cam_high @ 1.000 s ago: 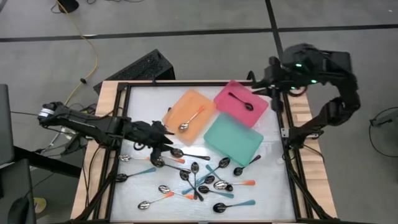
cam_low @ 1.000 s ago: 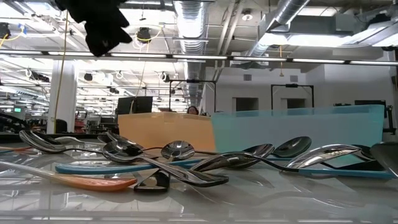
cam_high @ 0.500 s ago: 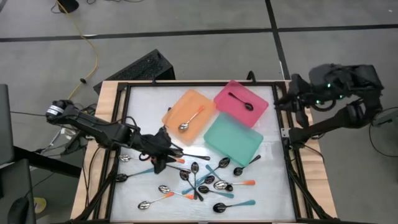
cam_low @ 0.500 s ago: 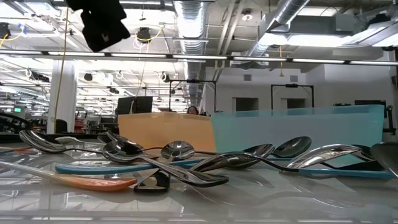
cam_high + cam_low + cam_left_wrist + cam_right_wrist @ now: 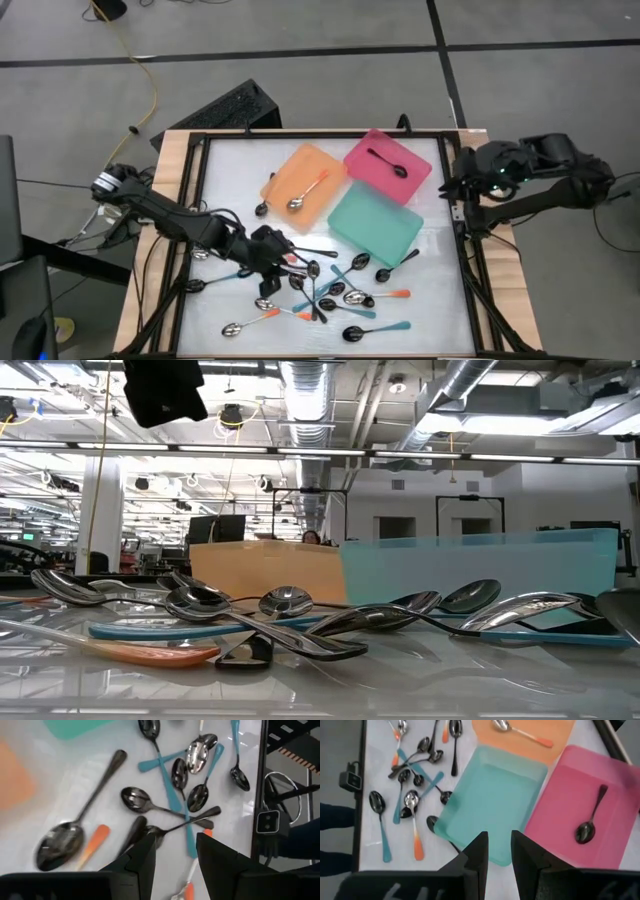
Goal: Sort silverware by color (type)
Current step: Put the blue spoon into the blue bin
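Metal and plastic spoons lie in a loose heap (image 5: 320,290) on the white desk (image 5: 230,170), just in front of the three trays, and my left hand (image 5: 270,262) hangs over the left edge of that heap. In the left wrist view its fingers (image 5: 142,857) stand a little apart with nothing between them, well above a crossing of black spoons (image 5: 165,827).

I judge that the step is to take one spoon from the heap. To do it well I should choose a spoon whose handle lies free, for example the orange-handled spoon (image 5: 70,840) beside the fingers. I should turn the hand across the handle, not along it, and come down straight, so that the neighbours do not move. The black spoons cross each other, so a grip there may lift two.

One orange-handled spoon (image 5: 305,193) lies already in the orange tray (image 5: 285,170), and one black spoon (image 5: 385,162) in the pink tray (image 5: 415,175). The teal tray (image 5: 375,225) holds nothing.

My right hand (image 5: 450,185) waits at the right edge of the desk, its fingers narrowly apart and empty.

Compared with one second ago, the left hand has moved toward the front of the desk and further over the heap. The right arm has drawn back from the pink tray and sunk lower. The spoons lie as before.
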Robot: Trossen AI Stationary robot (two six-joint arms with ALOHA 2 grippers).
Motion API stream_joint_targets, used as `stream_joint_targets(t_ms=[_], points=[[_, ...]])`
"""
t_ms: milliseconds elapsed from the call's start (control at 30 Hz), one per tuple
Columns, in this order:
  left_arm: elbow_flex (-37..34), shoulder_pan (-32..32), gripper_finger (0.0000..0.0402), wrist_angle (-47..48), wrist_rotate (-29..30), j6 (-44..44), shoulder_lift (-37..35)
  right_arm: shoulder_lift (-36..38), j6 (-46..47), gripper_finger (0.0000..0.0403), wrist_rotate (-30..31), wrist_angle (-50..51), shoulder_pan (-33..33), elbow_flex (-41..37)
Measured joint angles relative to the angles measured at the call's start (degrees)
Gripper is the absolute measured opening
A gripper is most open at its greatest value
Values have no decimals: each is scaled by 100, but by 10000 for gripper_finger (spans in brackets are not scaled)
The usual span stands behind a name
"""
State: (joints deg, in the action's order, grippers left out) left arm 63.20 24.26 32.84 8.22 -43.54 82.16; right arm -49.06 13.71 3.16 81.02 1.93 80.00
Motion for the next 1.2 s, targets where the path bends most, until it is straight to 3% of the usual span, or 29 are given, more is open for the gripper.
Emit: stream_joint_targets(t_ms=[233,633,967,1200], points=[[251,116,125,0,-35,-835,645,193,-137,93,-2,-402,-2,-781],[433,620,125,144,89,-1951,1287,187,-518,93,-6,-1025,-2,-1444],[334,1626,125,1814,233,-2800,380,183,-518,93,-11,-1313,-2,-1547],[-567,2161,125,1961,-189,-3394,-252,183,-518,93,-11,-1608,-6,-1547]])
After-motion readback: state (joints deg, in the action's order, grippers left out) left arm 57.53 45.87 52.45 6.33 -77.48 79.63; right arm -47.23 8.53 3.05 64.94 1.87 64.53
